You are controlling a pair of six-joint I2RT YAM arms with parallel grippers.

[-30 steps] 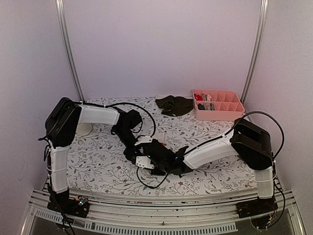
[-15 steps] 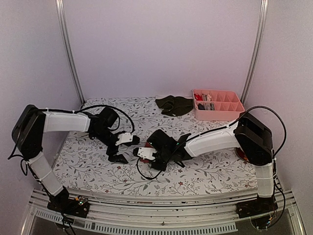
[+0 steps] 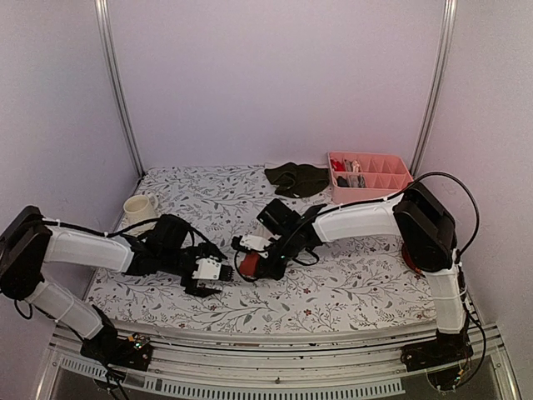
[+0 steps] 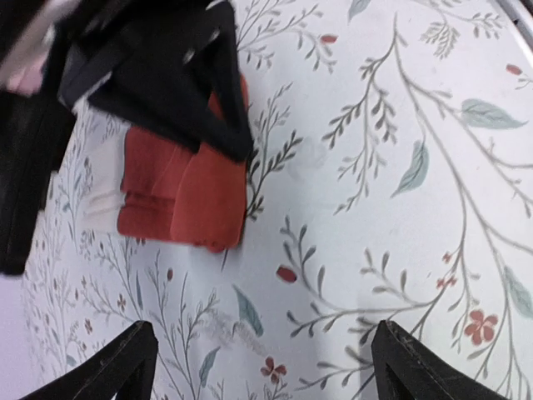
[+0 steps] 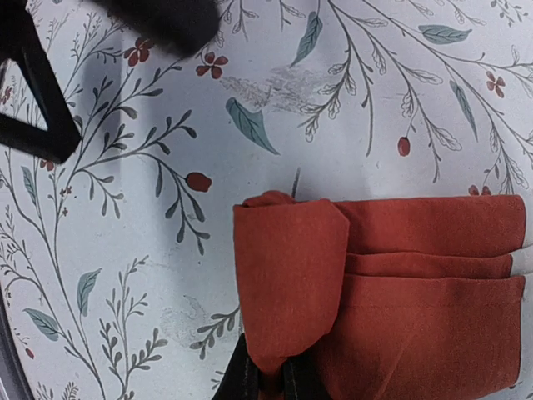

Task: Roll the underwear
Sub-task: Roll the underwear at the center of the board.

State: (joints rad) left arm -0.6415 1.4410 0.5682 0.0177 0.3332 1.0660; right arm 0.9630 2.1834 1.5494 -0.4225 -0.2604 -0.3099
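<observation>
White tablecloth (image 3: 358, 283) with leafy floral print, rust-red underwear (image 5: 416, 275), dark olive underwear (image 3: 296, 178), pink tray (image 3: 371, 198), cream mug (image 3: 137, 208).

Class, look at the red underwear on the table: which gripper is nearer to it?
Right. The right gripper is shut on a fold of the red underwear; the left gripper hangs open a little way off, not touching it.

Folded rust-red underwear (image 4: 179, 196) lies beyond the wide-apart left jaws.
</observation>
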